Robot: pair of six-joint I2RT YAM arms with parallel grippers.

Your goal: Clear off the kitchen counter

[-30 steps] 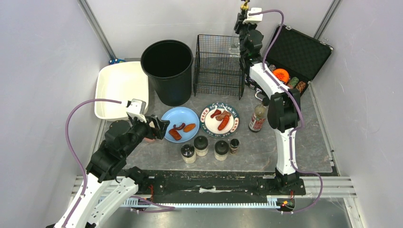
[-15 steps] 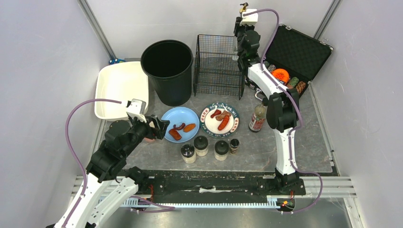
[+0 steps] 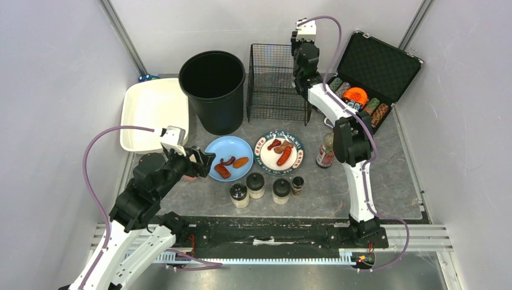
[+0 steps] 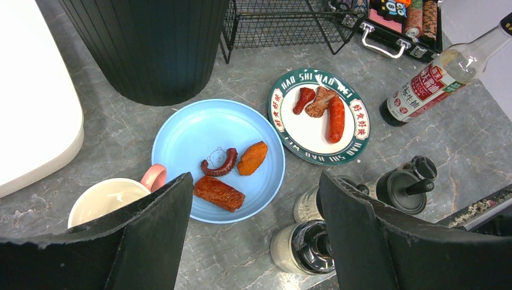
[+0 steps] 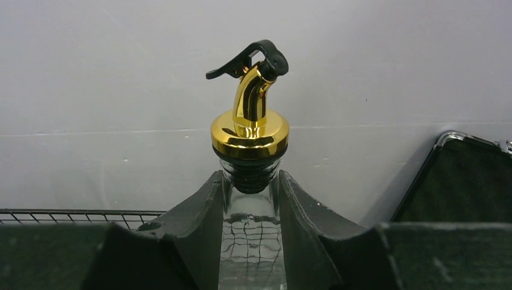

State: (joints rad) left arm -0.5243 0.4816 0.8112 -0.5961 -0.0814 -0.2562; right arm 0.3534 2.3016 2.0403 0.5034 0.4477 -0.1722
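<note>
The kitchen counter (image 3: 386, 181) is dark grey and mottled. My right gripper (image 3: 300, 47) is shut on the neck of a clear glass bottle (image 5: 250, 241) with a gold pourer (image 5: 249, 130), held high at the right edge of the wire basket (image 3: 276, 84). My left gripper (image 3: 202, 164) is open and empty, hovering left of the blue plate (image 4: 218, 158), which holds three food pieces. A white mug with a pink handle (image 4: 112, 196) sits under its left finger. A green-rimmed plate (image 4: 319, 116) holds sausages.
A black bin (image 3: 212, 90) and a white tray (image 3: 154, 113) stand at the back left. An open black case (image 3: 374, 69) is at the back right. A sauce bottle (image 3: 326, 151) and several dark-lidded jars (image 3: 256, 185) stand near the front.
My right gripper has moved down with the glass bottle, at the wire basket's right edge. The left arm has not moved.
</note>
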